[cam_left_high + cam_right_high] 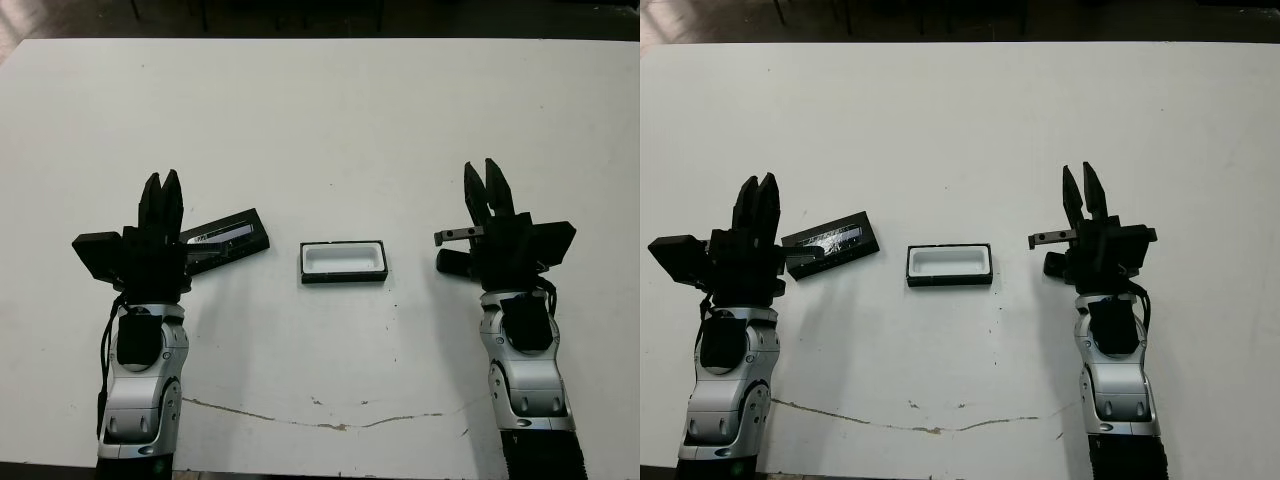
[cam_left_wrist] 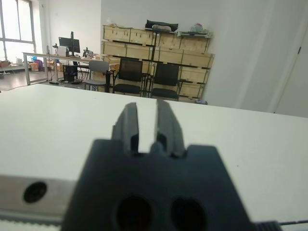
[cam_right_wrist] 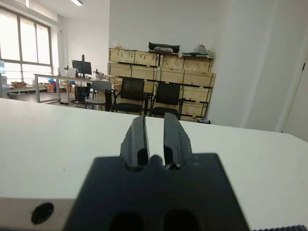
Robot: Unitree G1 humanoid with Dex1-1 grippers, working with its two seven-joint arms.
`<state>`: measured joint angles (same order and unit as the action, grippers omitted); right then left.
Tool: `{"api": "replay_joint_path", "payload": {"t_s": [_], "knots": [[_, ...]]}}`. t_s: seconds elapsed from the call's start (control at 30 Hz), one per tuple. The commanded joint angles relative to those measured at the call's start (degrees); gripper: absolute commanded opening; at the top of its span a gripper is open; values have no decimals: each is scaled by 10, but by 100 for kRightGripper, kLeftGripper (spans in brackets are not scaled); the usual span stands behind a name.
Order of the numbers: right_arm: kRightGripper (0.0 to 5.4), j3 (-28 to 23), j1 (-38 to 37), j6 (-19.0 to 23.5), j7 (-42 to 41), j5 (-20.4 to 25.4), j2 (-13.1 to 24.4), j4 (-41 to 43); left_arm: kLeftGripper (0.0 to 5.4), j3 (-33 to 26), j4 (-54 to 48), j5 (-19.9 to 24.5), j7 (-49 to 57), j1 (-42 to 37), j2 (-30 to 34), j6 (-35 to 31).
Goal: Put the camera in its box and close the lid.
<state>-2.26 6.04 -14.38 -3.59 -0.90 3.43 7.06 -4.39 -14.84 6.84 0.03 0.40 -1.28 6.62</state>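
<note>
Left eye view: the small slim black bar-shaped camera (image 1: 455, 235) lies on the white table (image 1: 320, 130) at the right, lengthwise left-right, right by the inner side of my right gripper (image 1: 481, 168); its right end runs up against or under the gripper body, can't tell which. The shallow black-walled box with white lining (image 1: 343, 277) sits mid-table, open and empty, well apart from the camera. The flat black lid with the glossy silvery strip (image 1: 235, 230) lies skewed, just right of my left gripper (image 1: 162, 178), with one end tucked behind it. Both grippers are empty, fingers parted only a crack, pointing to the far side. My read on handling: the camera looks light and rigid with a smooth shell, likely slippery, and the screen face is worth sparing. I'd pinch across its narrow width near mid-length so it doesn't pivot. The box is barely bigger than the camera, so it should go in level and lined up with the long axis. The empty box is probably light and will skate if nudged. There's plenty of bare table on every side, and the table edges are far off. The only tight spots are right gripper to camera and left gripper to lid.
</note>
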Motion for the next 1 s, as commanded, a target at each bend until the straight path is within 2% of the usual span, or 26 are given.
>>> {"api": "replay_joint_path", "payload": {"t_s": [0.03, 0.3, 0.47, 0.57, 0.73, 0.87, 1.0], "knots": [[0, 2, -1, 10, 3, -7, 5, 3, 2, -4, -4, 1, -1, 11, 5, -13], [0, 6, 19, 19, 5, -8, -1, -28, 2, -9, 12, 4, -5, -3, 10, -23], [0, -8, 20, 23, -24, 13, 27, -11, 2, -9, 12, 1, -4, 2, 8, -16], [0, -33, 33, 21, -75, 60, 67, -14, 2, -8, 5, -1, -4, 5, 8, -13], [0, -79, 64, 49, -193, 136, 178, -38, 2, -13, -5, 4, -6, 14, 9, -7], [0, -108, 76, 116, -267, 164, 272, -53, 2, -14, -13, 3, -5, 22, 8, -11], [0, -117, 88, 178, -350, 193, 347, -78, 2, -11, -18, 8, -8, 27, 7, -16]]}}
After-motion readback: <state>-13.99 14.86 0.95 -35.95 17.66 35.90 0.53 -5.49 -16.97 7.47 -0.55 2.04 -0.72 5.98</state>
